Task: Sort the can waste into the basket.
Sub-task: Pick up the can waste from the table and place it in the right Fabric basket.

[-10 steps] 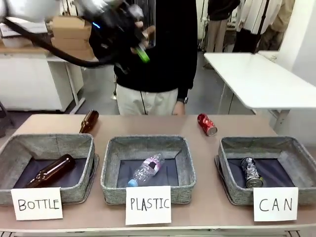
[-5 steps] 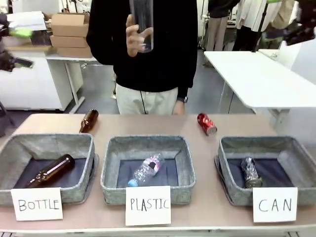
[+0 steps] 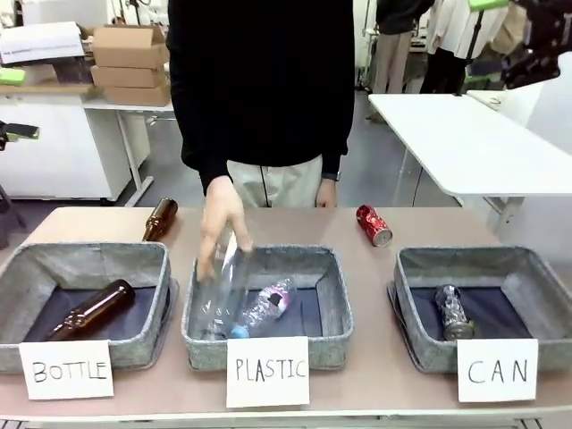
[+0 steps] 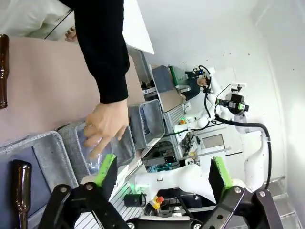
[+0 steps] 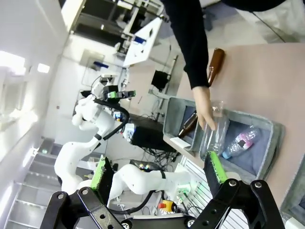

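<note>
The red can (image 3: 374,224) lies on its side on the bare tabletop behind the CAN basket (image 3: 407,270). The dark can (image 3: 452,311) lies inside that basket, behind its white "CAN" card (image 3: 497,369). My left gripper (image 4: 162,171) is open and empty, high at the far left edge of the front view (image 3: 16,104). My right gripper (image 5: 157,171) is also open and empty, raised at the top right (image 3: 506,40), well above the cans. Neither wrist view shows a can.
A person's hand (image 3: 218,219) lowers a clear plastic bottle (image 3: 217,290) into the PLASTIC basket (image 3: 335,295), which holds a crushed bottle (image 3: 265,307). One brown bottle (image 3: 94,308) lies in the BOTTLE basket (image 3: 89,256); another (image 3: 161,219) lies behind it.
My left arm pulled back from the person's chest height to the far left. My right gripper came into view at the top right. The person brought the clear bottle down into the PLASTIC basket.
</note>
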You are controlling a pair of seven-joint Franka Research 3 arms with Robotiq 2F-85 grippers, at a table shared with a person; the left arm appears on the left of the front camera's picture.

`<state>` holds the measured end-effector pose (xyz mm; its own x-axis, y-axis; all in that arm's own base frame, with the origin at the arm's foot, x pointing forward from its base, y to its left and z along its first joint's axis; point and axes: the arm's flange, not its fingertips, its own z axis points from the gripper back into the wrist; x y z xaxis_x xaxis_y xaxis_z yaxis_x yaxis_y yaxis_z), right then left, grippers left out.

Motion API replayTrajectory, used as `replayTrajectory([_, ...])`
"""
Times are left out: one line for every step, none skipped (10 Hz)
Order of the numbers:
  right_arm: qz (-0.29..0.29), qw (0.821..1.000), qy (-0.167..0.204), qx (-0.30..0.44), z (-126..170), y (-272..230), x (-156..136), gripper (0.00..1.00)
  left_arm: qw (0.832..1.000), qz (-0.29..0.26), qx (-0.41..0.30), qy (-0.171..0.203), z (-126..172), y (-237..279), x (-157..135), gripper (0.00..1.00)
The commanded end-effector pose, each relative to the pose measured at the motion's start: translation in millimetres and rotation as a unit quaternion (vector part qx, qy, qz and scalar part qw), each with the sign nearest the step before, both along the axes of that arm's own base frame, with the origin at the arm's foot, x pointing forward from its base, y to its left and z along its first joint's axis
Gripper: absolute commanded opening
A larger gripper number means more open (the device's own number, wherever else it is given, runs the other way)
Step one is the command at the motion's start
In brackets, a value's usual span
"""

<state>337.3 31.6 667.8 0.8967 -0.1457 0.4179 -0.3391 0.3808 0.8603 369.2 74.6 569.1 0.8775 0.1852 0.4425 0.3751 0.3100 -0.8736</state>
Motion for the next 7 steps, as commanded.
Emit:
replayTrajectory([0.012, 1.000, -0.006, -0.006, 2.3, -1.5, -0.9, 1.00, 1.000, 0.000, 0.010, -0.006, 8.4, -4.5, -6.0, 1.00])
replayTrajectory([0.012, 1.000, -0.006, -0.006, 2.3, -1.5, -0.9, 1.00, 1.000, 0.000, 0.010, -0.006, 8.4, -4.5, -6.0, 1.00])
replayTrajectory([0.012, 1.000, -0.006, -0.006, 2.3, -1.5, -0.9, 1.00, 1.000, 0.000, 0.010, -0.006, 8.4, -4.5, -6.0, 1.00])
replayTrajectory([0.012, 1.000, -0.006, -0.006, 2.3, -1.5, -0.9, 1.00, 1.000, 0.000, 0.010, -0.006, 8.4, -4.5, -6.0, 1.00])
replayTrajectory([0.012, 1.000, -0.006, -0.006, 2.3, -1.5, -0.9, 1.00, 1.000, 0.000, 0.010, -0.006, 8.4, -4.5, -6.0, 1.00])
replayTrajectory([0.012, 1.000, -0.006, -0.006, 2.3, -1.5, -0.9, 1.00, 1.000, 0.000, 0.010, -0.006, 8.4, -4.5, -6.0, 1.00])
replayTrajectory([0.012, 1.000, -0.006, -0.006, 2.3, -1.5, -0.9, 1.00, 1.000, 0.000, 0.010, -0.006, 8.4, -4.5, -6.0, 1.00])
